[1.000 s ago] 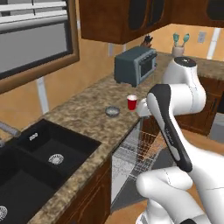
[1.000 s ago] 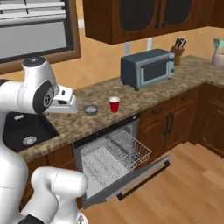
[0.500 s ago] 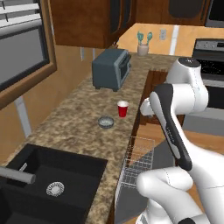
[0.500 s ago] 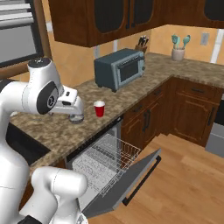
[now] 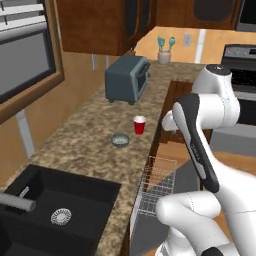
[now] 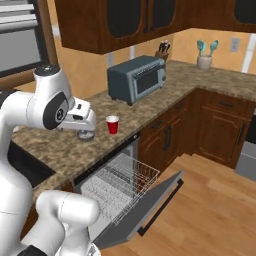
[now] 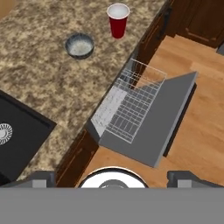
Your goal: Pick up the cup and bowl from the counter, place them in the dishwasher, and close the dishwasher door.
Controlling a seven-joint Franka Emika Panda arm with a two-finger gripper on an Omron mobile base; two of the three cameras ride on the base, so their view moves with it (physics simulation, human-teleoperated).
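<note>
Hand view: gripper (image 7: 113, 177) spread wide, holding nothing, high above worktop (image 7: 39, 83). Ahead and far below, red cup (image 7: 118, 20) upright beside grey bowl (image 7: 79, 45), apart, near the edge over the open dishwasher (image 7: 131, 111). Probably light, thin, slippery plastic; best pinched gently across the tapered wall below the rim.

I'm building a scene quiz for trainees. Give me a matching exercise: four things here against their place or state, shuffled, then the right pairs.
Things:
1. cup
2. bowl
3. dishwasher door
4. gripper

Place or state:
A. lowered open
B. upright on the counter, near the front edge
C. open, holding nothing
D. empty, on the counter between cup and sink

Pairs: 1-B, 2-D, 3-A, 4-C
</note>
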